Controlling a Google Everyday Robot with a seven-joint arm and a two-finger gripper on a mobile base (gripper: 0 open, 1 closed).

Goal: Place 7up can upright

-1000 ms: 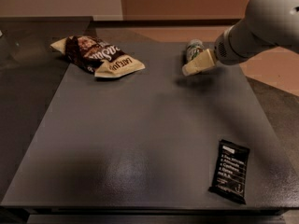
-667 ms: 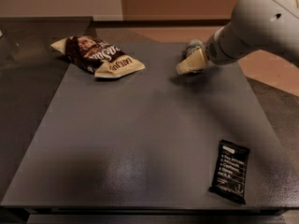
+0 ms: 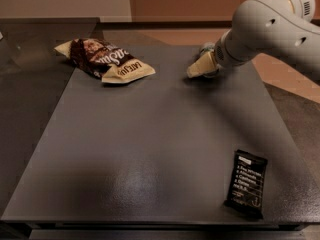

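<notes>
7up can (image 3: 207, 47) is sitting near the far edge of the tabletop (image 3: 150, 149), toward the far right corner, mostly hidden behind the gripper (image 3: 202, 65). Only a small grey-green part of it is showing, so upright or tipped cannot be told, and its top and any contents are not showing. The gripper is reaching in from the right on the white arm (image 3: 270, 24), with its cream tip pointing left and low over the surface, right at the can and overlapping it. Whether the claw is open or clamped on the can cannot be told. The brown-and-cream snack bag (image 3: 102, 59) is lying flat near the far left corner, well apart from the can, and what is inside it is not showing. The flat black bar wrapper (image 3: 246, 183) is lying near the near right corner, close to the right edge. Compared with a second ago, the gripper tip is sitting slightly further left along the far edge and the arm's big white body is swinging in further left over the right side. The can is staying at about the same spot, and the bag and wrapper are not moving.
</notes>
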